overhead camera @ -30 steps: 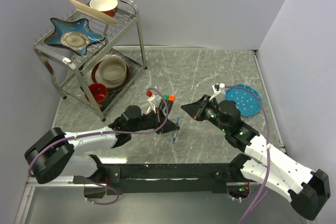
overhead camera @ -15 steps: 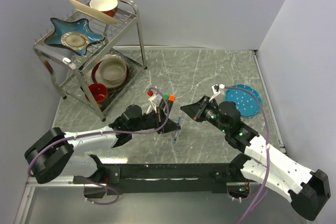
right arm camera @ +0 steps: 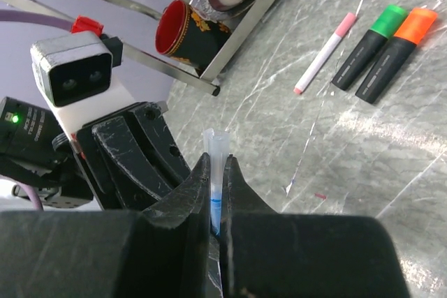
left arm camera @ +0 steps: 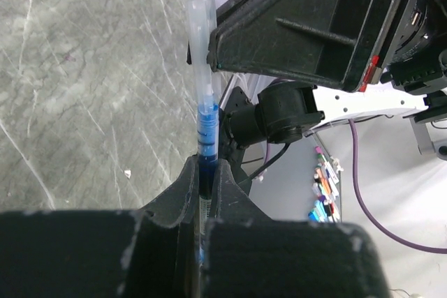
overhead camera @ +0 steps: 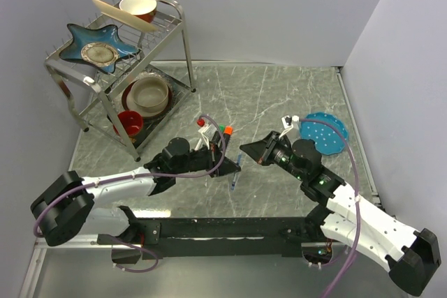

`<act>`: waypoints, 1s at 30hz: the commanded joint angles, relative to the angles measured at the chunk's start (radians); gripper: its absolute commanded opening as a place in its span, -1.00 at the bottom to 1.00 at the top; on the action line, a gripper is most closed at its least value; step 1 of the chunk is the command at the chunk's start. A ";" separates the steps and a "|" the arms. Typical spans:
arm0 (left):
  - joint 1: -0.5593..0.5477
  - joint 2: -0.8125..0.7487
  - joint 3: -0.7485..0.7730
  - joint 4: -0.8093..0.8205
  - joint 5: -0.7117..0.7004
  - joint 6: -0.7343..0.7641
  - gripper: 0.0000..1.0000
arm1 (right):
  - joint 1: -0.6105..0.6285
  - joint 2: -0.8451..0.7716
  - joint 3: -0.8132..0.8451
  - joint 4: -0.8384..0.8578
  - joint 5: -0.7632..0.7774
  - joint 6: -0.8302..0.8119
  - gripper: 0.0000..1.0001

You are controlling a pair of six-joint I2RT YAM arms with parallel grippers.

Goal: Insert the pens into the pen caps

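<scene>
My left gripper (left arm camera: 207, 172) is shut on the thin dark-blue pen (left arm camera: 207, 137), which points away from it. A clear cap (left arm camera: 201, 47) covers the pen's far end. My right gripper (right arm camera: 217, 165) is shut on that clear cap (right arm camera: 216, 148), with blue showing inside it. In the top view the two grippers meet at mid-table, left (overhead camera: 230, 167) and right (overhead camera: 244, 146). Two black highlighters lie side by side on the table, one with a green cap (right arm camera: 390, 17), the other with an orange cap (right arm camera: 419, 22). A white pen with a pink cap (right arm camera: 346, 24) lies beside them.
A metal dish rack (overhead camera: 174, 15) stands at the back left with bowls, a blue star plate (overhead camera: 94, 40) and a red mug (right arm camera: 178, 29). A round blue plate with white dots lies at the right. Grey walls enclose the marble table (overhead camera: 265, 95).
The right gripper has shifted slightly down and left toward the left gripper. The left arm has barely moved. Both grips are unchanged.
</scene>
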 commanded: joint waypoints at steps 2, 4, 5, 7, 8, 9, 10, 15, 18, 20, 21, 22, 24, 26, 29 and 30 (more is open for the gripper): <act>-0.003 -0.030 0.059 0.019 -0.024 0.031 -0.98 | 0.032 -0.032 -0.038 0.037 -0.006 0.013 -1.00; -0.003 -0.028 0.070 0.014 -0.027 0.042 -0.98 | 0.048 -0.034 -0.049 0.037 -0.006 0.015 -1.00; -0.003 -0.027 0.075 0.010 -0.035 0.044 -0.98 | 0.055 -0.035 -0.054 0.039 0.000 0.021 -1.00; -0.003 -0.030 0.081 0.010 -0.039 0.050 -0.98 | 0.081 -0.045 -0.072 0.043 0.016 0.038 -1.00; -0.003 -0.033 0.081 0.013 -0.044 0.051 -0.98 | 0.092 -0.048 -0.081 0.051 0.023 0.044 -1.00; -0.003 -0.036 0.081 0.014 -0.047 0.056 -0.98 | 0.101 -0.052 -0.095 0.051 0.045 0.047 -0.99; -0.003 -0.039 0.082 0.007 -0.053 0.056 -0.98 | 0.123 -0.061 -0.103 0.049 0.057 0.053 -0.99; -0.003 -0.068 0.088 -0.020 -0.076 0.073 -0.98 | 0.167 -0.092 -0.135 0.075 0.091 0.083 -0.75; -0.003 -0.082 0.091 -0.024 -0.070 0.090 -0.98 | 0.181 -0.072 -0.098 0.054 0.077 0.075 -0.42; -0.003 -0.093 0.092 -0.029 -0.061 0.103 -0.98 | 0.189 -0.065 -0.083 0.034 0.069 0.067 -0.24; -0.003 -0.097 0.090 -0.036 -0.061 0.113 -0.98 | 0.190 -0.071 -0.077 0.033 0.069 0.066 -0.19; -0.003 -0.102 0.082 -0.036 -0.053 0.116 -0.98 | 0.190 -0.090 -0.074 0.033 0.069 0.066 -0.15; -0.003 -0.125 0.072 -0.038 -0.048 0.122 -0.98 | 0.190 -0.114 -0.058 0.008 0.091 0.066 -0.08; -0.003 -0.148 0.056 -0.046 -0.027 0.128 -0.98 | 0.190 -0.131 -0.028 -0.044 0.097 0.038 0.00; -0.001 -0.185 0.039 -0.076 0.001 0.152 -0.98 | 0.190 -0.129 0.051 -0.092 0.073 -0.028 0.21; -0.003 -0.197 0.026 -0.081 0.007 0.156 -0.98 | 0.190 -0.127 0.080 -0.113 0.062 -0.040 0.28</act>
